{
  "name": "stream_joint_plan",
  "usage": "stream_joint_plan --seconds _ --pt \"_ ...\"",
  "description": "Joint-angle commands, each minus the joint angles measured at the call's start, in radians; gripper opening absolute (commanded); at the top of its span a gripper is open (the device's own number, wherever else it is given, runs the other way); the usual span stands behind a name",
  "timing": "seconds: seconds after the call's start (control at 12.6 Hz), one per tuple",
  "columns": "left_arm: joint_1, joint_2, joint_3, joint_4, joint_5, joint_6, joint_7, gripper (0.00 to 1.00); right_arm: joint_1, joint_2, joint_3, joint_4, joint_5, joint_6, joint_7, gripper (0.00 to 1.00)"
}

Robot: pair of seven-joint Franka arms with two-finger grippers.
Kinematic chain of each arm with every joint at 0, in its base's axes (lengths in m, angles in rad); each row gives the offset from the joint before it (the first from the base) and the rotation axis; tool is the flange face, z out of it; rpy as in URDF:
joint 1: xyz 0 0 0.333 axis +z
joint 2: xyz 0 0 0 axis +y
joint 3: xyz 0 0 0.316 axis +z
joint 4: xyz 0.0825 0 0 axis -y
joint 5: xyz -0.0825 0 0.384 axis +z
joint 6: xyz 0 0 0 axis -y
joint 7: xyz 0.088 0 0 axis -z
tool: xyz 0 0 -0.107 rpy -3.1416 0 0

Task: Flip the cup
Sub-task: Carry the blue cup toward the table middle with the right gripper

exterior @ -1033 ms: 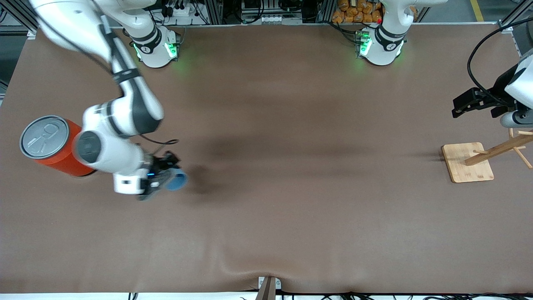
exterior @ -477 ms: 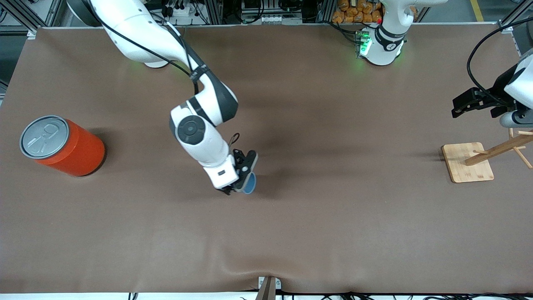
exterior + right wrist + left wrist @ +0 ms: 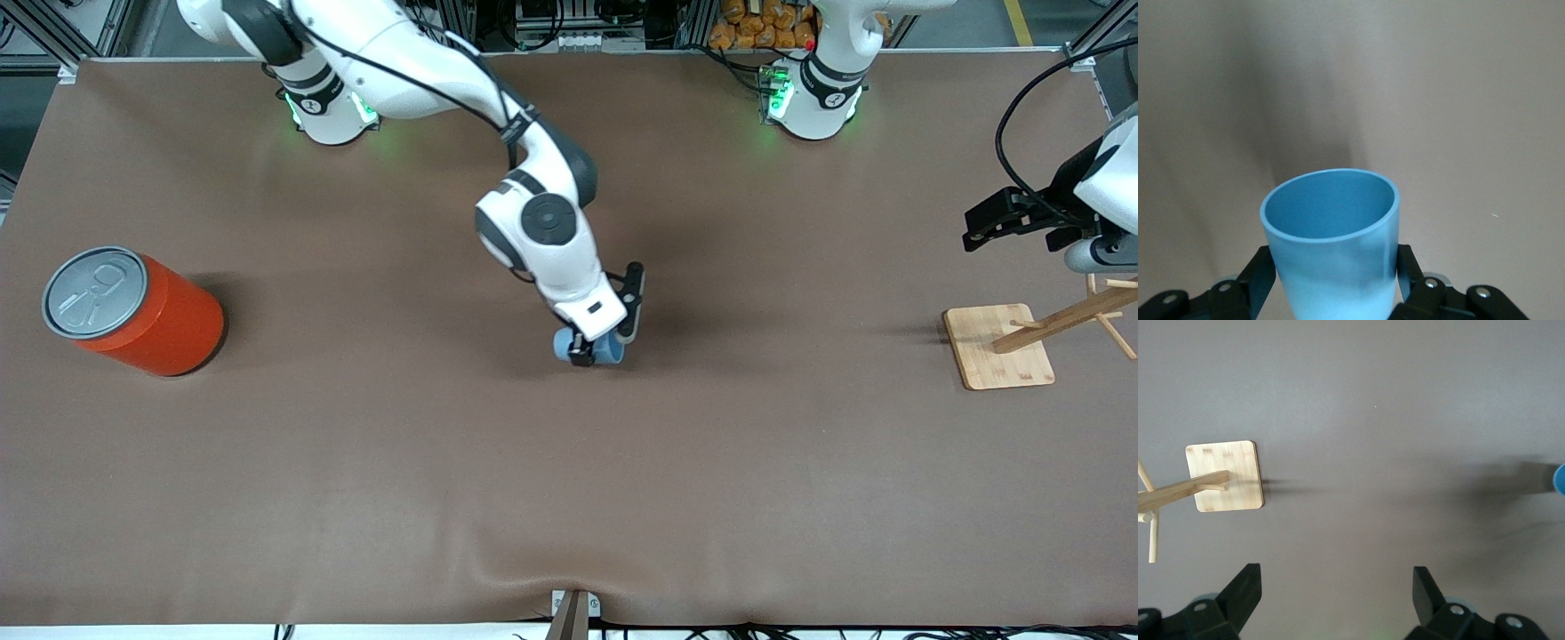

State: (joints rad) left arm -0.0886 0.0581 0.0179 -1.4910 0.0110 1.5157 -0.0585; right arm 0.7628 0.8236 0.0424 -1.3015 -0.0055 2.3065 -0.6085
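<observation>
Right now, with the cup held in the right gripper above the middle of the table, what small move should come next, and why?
Probably lower the cup gently to the table and then open the right gripper. Its fingers clamp the cup's sides, the open mouth shows clearly in the right wrist view, and only bare table lies under it. The left gripper waits open over the table near the wooden stand.

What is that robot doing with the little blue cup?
The right gripper holds the cup between its fingers, over the middle of the table. The left gripper waits open above the wooden stand. The orange can stands well away from the right gripper.
</observation>
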Motion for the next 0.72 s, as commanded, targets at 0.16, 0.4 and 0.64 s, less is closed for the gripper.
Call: stream_joint_plan --seconds 0.16,0.4,0.64 --pt "0.01 0.102 0.004 0.018 -0.008 -0.005 -0.009 1.0 0.035 0.085 -0.041 0.088 -0.022 -0.019 0.071 0.0" --pt "0.023 0.162 0.014 0.02 0.001 -0.002 -0.014 1.0 0.046 0.091 -0.042 0.087 -0.04 -0.019 0.076 0.0" --pt "0.082 0.262 0.023 0.021 -0.003 -0.002 -0.007 1.0 0.047 0.097 -0.041 0.076 -0.089 -0.015 0.075 0.06"
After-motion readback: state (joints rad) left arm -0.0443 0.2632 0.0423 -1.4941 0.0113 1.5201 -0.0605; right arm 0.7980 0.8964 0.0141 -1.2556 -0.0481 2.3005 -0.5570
